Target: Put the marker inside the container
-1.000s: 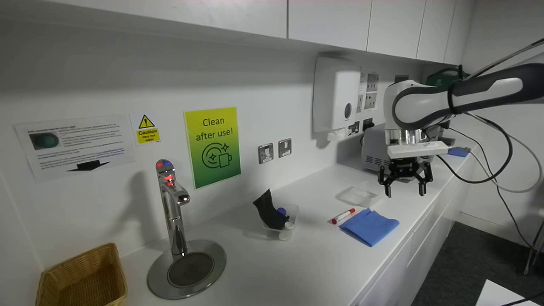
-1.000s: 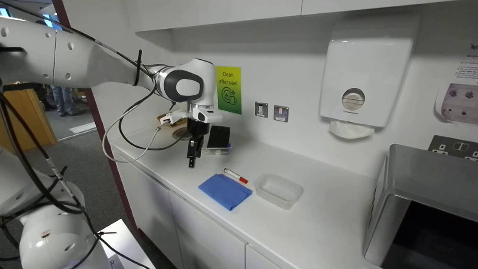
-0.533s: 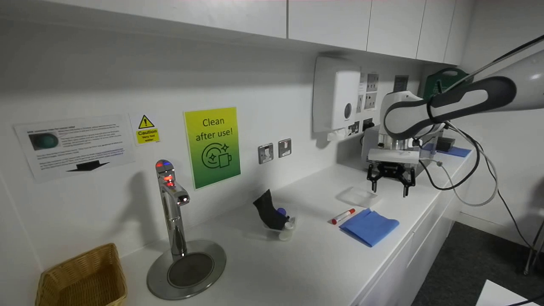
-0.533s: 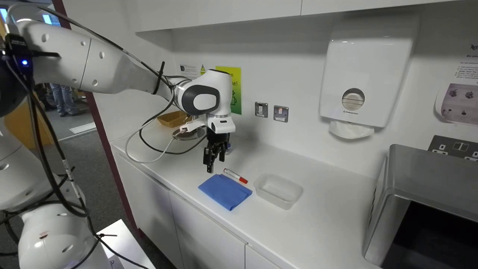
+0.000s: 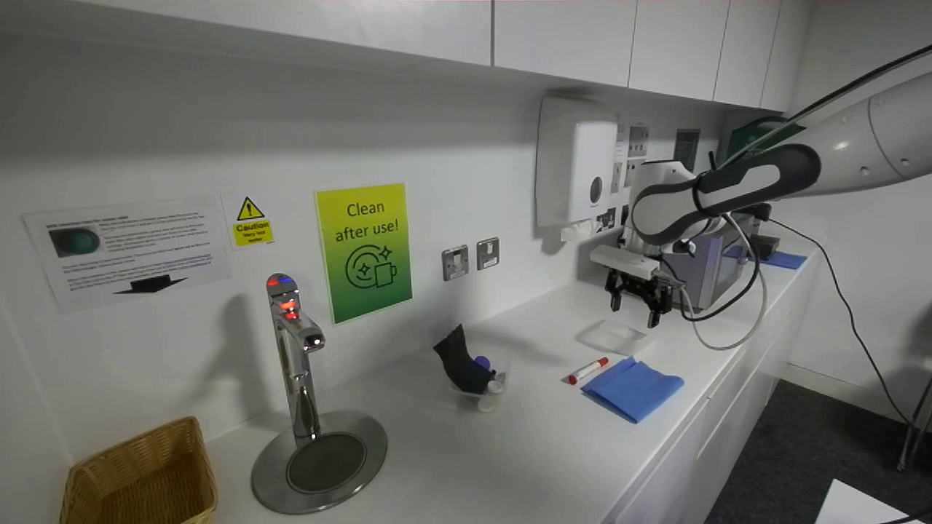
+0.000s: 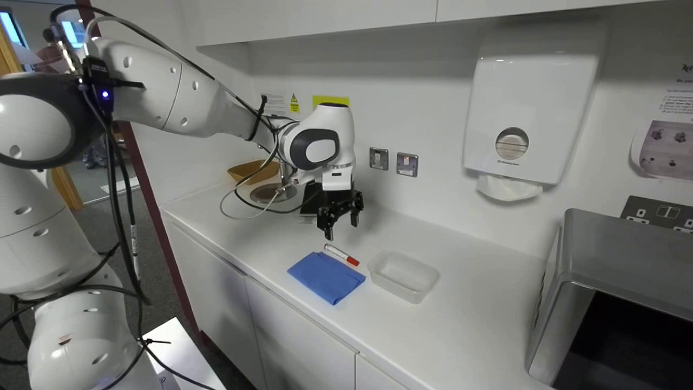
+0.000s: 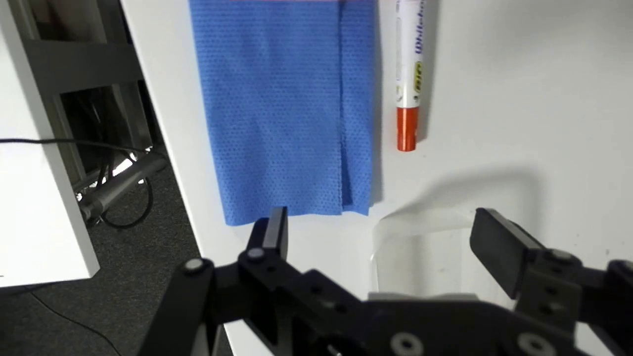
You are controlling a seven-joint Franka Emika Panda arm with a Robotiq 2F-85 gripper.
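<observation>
In an exterior view: gripper [image 5: 634,314] hangs above the white counter [image 5: 524,451] — fingers spread wide. In an exterior view: marker [image 6: 341,255] lies on the counter, just beside the folded blue cloth [image 6: 326,277] and near the clear plastic container [image 6: 394,285], outside it. Wrist view: fingers well apart — part of the container visible between them; marker's red cap [image 7: 407,129] faces the container, apart from it.

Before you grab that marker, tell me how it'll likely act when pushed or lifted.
The marker would probably roll if pushed sideways: it looks cylindrical and lies on its side on the counter. The folded blue cloth beside it might check a roll that way. Lifted, it should be stiff, as it looks hard and straight.
</observation>
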